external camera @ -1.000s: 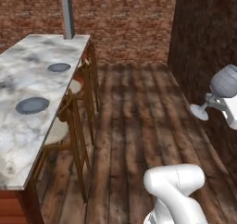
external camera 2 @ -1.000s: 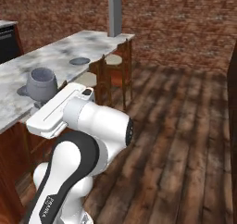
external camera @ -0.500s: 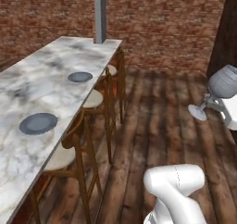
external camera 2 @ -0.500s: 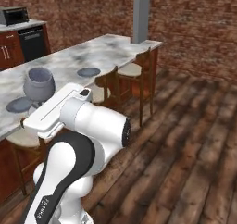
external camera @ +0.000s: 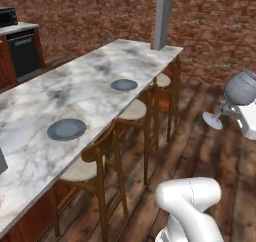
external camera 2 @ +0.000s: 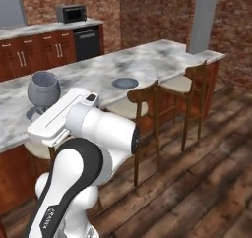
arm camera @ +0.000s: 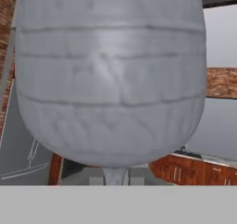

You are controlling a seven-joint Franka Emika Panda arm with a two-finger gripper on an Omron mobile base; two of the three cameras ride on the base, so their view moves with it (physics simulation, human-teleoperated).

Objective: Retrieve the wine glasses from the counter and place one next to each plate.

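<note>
Gripper (arm camera: 115, 177) clamped on glass (external camera: 241, 88) stem, bowl filling hand view, glass carried in the air off the floor, well apart from island (external camera: 100, 71). Two plates (external camera: 66, 129) (external camera: 124, 85) lie on island near chairs (external camera: 95, 168). Counter (external camera 2: 29, 31) with microwave (external camera 2: 72, 13) at back.

Robot arm (external camera 2: 93, 148): glossy white rounded shells joined by dark, nearly black joint segments. A flat white rectangular link (external camera 2: 61, 116) carries a small dark button-like spot near one end. Black lettering reading "FRANKA" runs along the lower white segment (external camera 2: 49, 215). A smooth white elbow housing (external camera: 190, 198) bulges cylindrically, without visible cables or screws.
</note>
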